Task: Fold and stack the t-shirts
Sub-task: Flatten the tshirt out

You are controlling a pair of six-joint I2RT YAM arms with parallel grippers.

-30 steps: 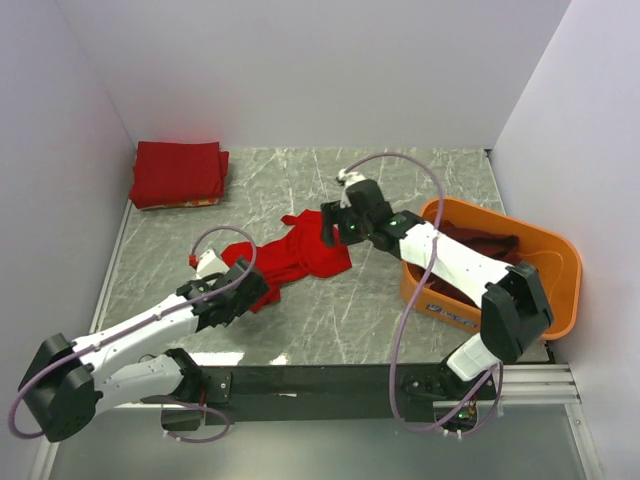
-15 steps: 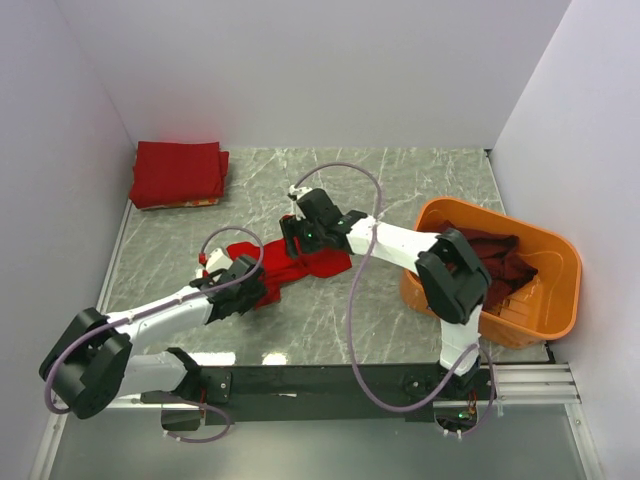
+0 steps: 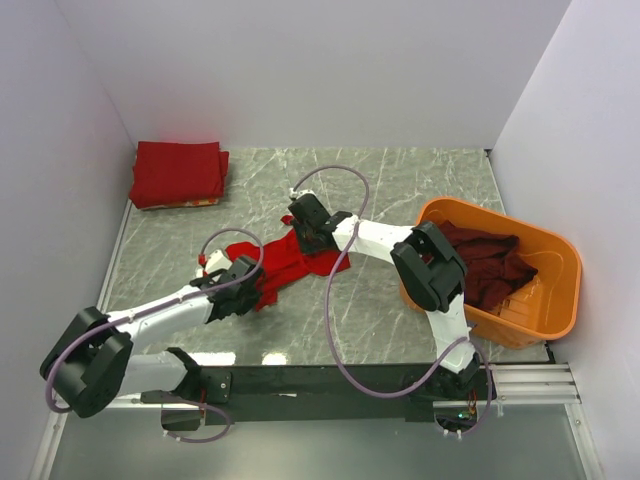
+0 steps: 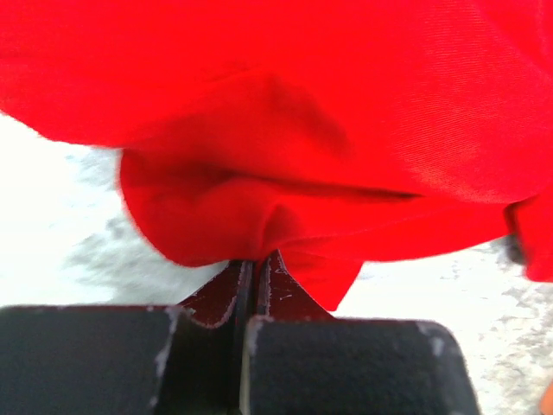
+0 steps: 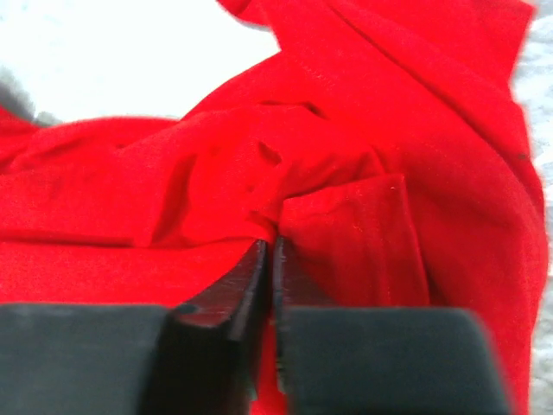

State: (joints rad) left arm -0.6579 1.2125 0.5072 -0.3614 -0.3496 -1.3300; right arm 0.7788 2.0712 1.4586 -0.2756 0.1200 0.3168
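1. Red cotton lay crumpled near the middle of the grey marble table point(image 3: 420, 185): one red shirt point(image 3: 300, 262), unfolded and drawn into a loose rope between our two arms.
2. Our left claw point(image 4: 253, 259) had its fingers pressed together at the shirt's near-left end. Its wrist camera showed a lip of the cloth's edge caught at the tips.
3. Our right claw point(image 5: 270, 242) pinched a raised fold at the shirt's far-right end. Its fingers were all but closed, with fabric between them.
4. In the far left corner sat a folded pile point(image 3: 178, 172) of red shirts, squared off and well apart from both arms. We could not count how many it held.
5. On the right, the orange tub point(image 3: 530, 325) held a heap of maroon shirts point(image 3: 490, 265), none of them folded.
6. We judged the job partway done. The corner pile was finished work, the red shirt was only gripped and not yet spread flat, and the tub's load was untouched.
7. The next move, as we read it, called for drawing the two grips apart to flatten the shirt before any fold. The risk was bunched cloth slipping from a shallow pinch.
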